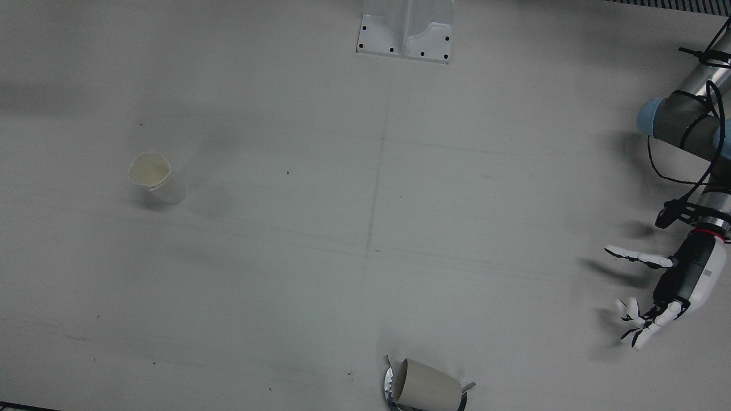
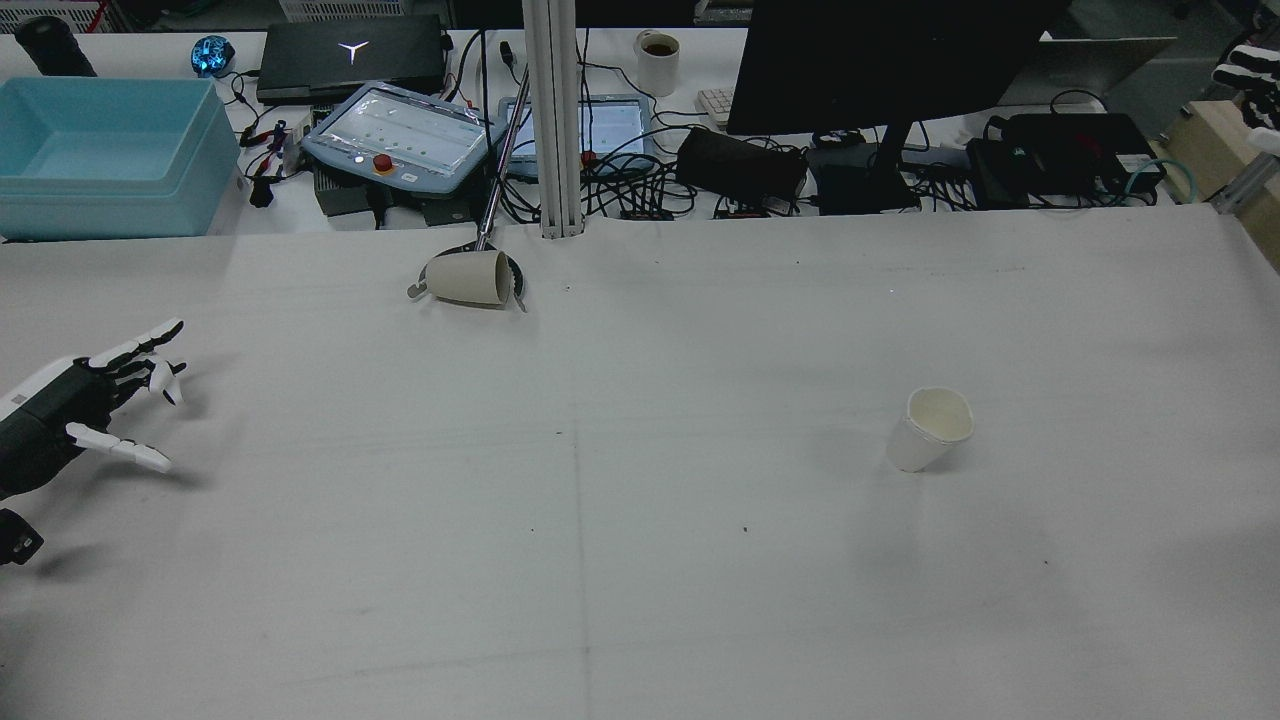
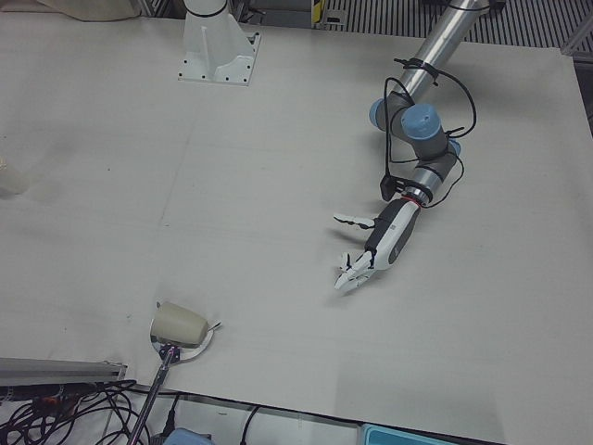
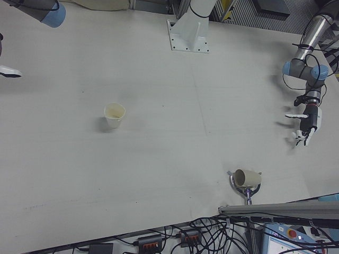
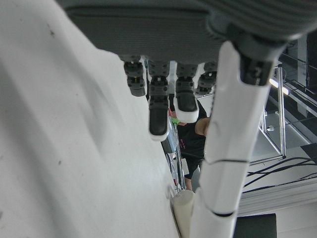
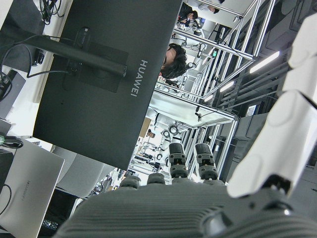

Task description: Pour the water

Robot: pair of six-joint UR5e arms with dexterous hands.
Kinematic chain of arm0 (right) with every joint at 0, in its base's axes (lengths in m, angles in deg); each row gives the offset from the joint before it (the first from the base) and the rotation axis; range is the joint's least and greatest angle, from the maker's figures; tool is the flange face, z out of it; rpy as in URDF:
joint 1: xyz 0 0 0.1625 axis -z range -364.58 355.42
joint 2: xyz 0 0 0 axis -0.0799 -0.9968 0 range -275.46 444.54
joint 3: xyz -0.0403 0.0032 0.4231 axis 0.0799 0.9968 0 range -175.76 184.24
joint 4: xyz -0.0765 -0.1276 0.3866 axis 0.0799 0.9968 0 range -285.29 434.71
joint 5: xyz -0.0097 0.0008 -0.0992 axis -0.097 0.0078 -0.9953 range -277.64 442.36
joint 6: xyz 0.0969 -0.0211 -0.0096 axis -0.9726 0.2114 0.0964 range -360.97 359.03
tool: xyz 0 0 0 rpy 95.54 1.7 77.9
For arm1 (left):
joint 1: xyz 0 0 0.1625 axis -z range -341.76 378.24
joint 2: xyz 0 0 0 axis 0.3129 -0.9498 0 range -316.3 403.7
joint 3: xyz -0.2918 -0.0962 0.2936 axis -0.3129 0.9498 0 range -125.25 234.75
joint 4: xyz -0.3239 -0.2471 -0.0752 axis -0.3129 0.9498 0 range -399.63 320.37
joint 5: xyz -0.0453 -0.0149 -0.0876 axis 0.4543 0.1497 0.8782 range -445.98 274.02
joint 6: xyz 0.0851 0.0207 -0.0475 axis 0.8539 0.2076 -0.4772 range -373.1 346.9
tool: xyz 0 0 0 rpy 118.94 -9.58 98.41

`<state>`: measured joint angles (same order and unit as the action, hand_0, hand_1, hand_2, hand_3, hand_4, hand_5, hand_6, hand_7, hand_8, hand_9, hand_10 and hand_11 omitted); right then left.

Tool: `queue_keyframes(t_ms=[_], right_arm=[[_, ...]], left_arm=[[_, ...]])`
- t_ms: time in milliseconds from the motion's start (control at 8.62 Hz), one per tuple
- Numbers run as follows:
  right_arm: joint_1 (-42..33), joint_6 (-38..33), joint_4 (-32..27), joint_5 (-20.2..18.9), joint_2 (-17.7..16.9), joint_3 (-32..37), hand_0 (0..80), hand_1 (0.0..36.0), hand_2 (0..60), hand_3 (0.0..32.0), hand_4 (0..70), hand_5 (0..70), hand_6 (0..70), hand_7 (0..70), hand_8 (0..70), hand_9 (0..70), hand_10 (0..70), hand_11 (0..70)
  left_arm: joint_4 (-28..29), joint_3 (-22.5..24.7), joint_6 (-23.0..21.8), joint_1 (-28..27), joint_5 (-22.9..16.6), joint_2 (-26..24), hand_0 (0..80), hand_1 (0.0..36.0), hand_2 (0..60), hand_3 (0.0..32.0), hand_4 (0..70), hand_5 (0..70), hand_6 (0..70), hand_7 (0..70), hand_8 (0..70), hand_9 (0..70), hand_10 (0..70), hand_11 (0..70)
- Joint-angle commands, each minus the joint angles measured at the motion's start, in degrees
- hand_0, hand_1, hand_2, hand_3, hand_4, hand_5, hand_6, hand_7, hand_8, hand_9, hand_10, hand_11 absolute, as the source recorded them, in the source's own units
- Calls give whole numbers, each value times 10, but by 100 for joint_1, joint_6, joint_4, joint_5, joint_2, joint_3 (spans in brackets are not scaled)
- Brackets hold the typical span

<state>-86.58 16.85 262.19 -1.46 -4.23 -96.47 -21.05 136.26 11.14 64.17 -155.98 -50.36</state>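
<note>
The left hand point(image 2: 85, 405) hovers low over the bench point(image 2: 640, 560) at the far left of the rear view, fingers spread wide, holding nothing and touching nothing. Ahead of it and further along, near the far edge of the bench, a tan paper cup point(image 2: 468, 277) lies tipped on its side in a small metal holder point(image 2: 515, 282) at the foot of a thin rod; it is well apart from the hand. Right of centre stands a white paper cup point(image 2: 929, 428), upright, mouth open, with only a pale inside showing; whether it holds water cannot be told. At the far right, the right hand point(image 2: 1250, 72) shows only as a few fingertips at the top corner, raised well off the bench; its own camera looks out at a monitor, its fingers look uncurled and nothing is held in them. By my judgement the pour has not begun: this is the reach before any grasp. The next move likely calls for the left hand to travel to the tan cup and close round its side.
</note>
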Motion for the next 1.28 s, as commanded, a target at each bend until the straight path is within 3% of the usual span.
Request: queue_keyframes(t_ms=[0,116,232,348,464,580,696,812,929,1045,1161], right_arm=[[9,3,26,6,218,16,450,110,126,6,31,193,75,214,5,32,1,13],[52,3,44,15,385,17,452,110,127,4,31,197,80,225,6,38,5,18],[79,12,35,24,482,17,449,110,131,2,29,203,82,227,9,42,6,21],[53,-6,-52,15,466,17,447,110,133,4,26,193,80,218,10,42,10,26],[62,-15,-70,15,440,25,444,109,134,0,22,183,80,208,14,45,12,29],[62,-15,-88,15,448,17,443,109,133,0,24,178,80,204,16,47,14,32],[53,-6,-79,15,448,17,444,109,132,0,24,184,80,203,15,45,12,29],[44,20,-70,15,448,25,446,111,139,0,26,189,83,212,15,45,13,31],[-26,55,-79,15,466,225,447,113,150,0,23,189,91,223,20,51,17,37],[-226,73,-123,6,475,314,448,115,148,0,18,175,84,204,13,39,12,31],[-298,65,-140,-3,527,289,448,115,143,0,16,169,78,194,10,36,10,27]], left_arm=[[-1069,905,-366,20,-5,194,773,266,2,0,212,0,286,700,324,520,89,157],[-1501,1328,-472,12,-5,194,728,250,0,0,221,0,285,700,319,512,90,156],[-1689,1541,-516,12,-5,160,613,184,0,0,235,11,266,622,247,409,78,135],[-2204,2004,-534,-23,-5,185,586,173,0,0,160,106,115,314,87,162,54,100],[-2479,2244,-517,-41,-5,186,575,168,0,0,117,161,33,171,28,65,42,83],[-2612,2464,-517,-32,-5,229,575,163,0,58,86,64,0,110,10,21,33,70],[-2665,2605,-534,3,-5,264,581,169,0,126,65,0,0,91,1,5,29,67],[-2614,2598,-552,3,21,282,580,176,0,202,32,0,0,72,0,0,27,65],[-2404,2554,-465,-14,108,291,572,181,0,244,0,0,0,57,0,0,23,59],[-2333,2528,-429,-58,596,282,560,186,0,242,0,0,0,41,0,0,18,52],[-2141,2519,-168,-50,1062,265,552,182,0,218,0,0,0,35,0,0,16,49]])
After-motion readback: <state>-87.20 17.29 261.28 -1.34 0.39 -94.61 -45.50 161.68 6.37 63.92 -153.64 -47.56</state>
